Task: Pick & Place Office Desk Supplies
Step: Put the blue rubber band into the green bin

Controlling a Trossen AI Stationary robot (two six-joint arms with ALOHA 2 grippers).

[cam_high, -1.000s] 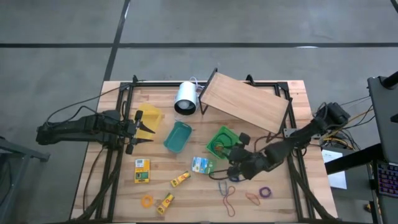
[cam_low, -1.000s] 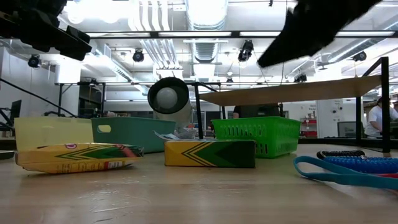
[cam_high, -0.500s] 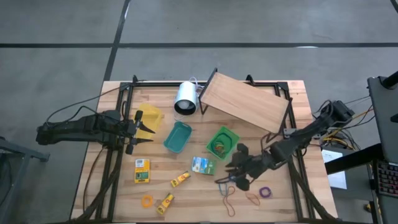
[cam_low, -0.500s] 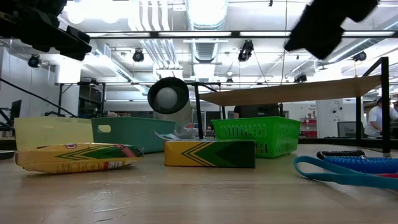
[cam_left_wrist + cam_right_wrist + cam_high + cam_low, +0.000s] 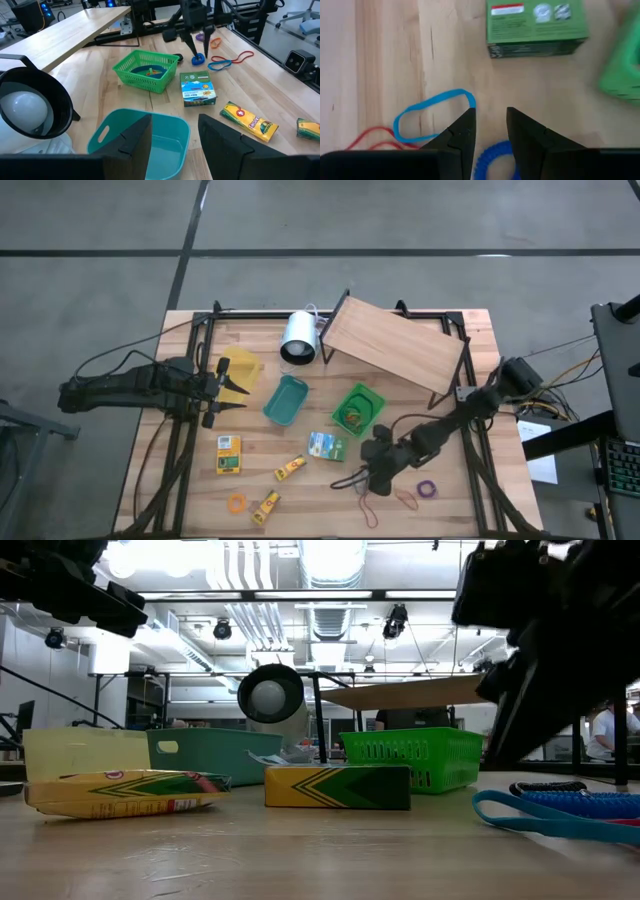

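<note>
Now your right gripper hangs low over the blue coil band, fingers apart and empty, likely lining up a pick; blue loop just beside. Left gripper waits, fingers apart, above the yellow bin.
</note>
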